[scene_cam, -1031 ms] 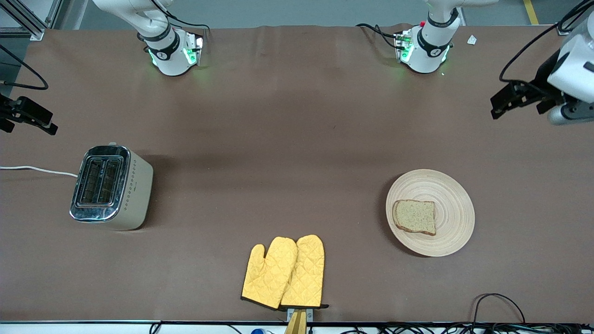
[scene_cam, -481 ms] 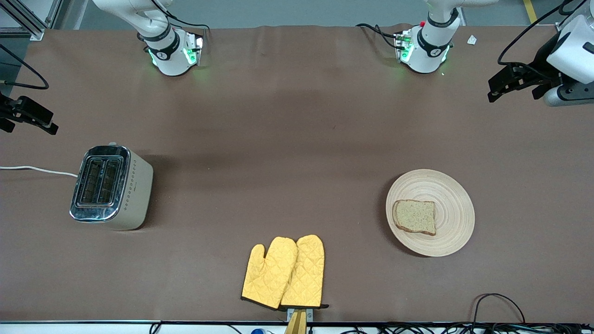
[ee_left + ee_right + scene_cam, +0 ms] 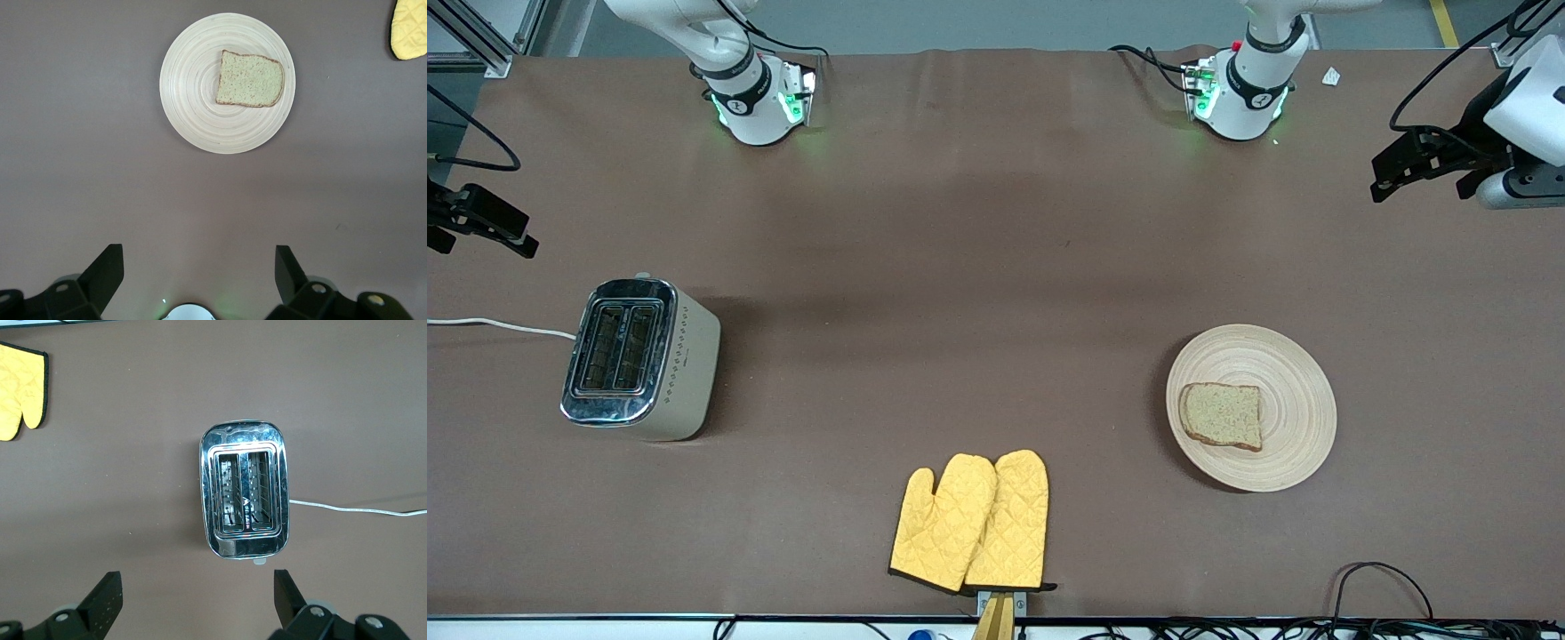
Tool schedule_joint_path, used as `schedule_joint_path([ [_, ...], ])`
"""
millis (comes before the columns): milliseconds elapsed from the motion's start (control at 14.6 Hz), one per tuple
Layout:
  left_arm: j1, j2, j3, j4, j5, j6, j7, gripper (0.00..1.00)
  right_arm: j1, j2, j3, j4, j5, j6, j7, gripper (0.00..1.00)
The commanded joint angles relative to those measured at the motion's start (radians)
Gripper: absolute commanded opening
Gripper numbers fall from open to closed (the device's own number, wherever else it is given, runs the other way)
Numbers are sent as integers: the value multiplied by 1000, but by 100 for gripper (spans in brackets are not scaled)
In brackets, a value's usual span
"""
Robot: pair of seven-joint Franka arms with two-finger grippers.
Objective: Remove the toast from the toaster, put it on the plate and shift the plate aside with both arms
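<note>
The toast [image 3: 1221, 416] lies on the plate [image 3: 1294, 373], toward my left arm's end. My left gripper [image 3: 199, 265] hangs spread and empty nearer it; my right gripper [image 3: 197, 587] waits spread over the toaster [image 3: 245, 490].

Brown table [image 3: 978, 267], mostly bare through its middle. Left gripper [image 3: 1392, 173], fingers spread wide, hangs high over the table's edge at its own arm's end; below and well apart from it sits the plate [image 3: 1294, 444] with toast [image 3: 1221, 415]. Right gripper [image 3: 480, 233], also spread, hangs above the toaster [image 3: 640, 358], its slots unblocked. Yellow oven mitts [image 3: 971, 523] lie between, well apart from both.
</note>
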Motion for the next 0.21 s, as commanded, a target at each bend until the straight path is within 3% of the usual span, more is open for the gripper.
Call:
schedule_joint_path([
  [0,-3,-5,1,-16,28,22,16,100,8,-31,0,-23,-8,0,2,100],
  [137,-4,-4,1,-15,37,27,13,100,8,-53,0,-20,-8,-1,2,100],
])
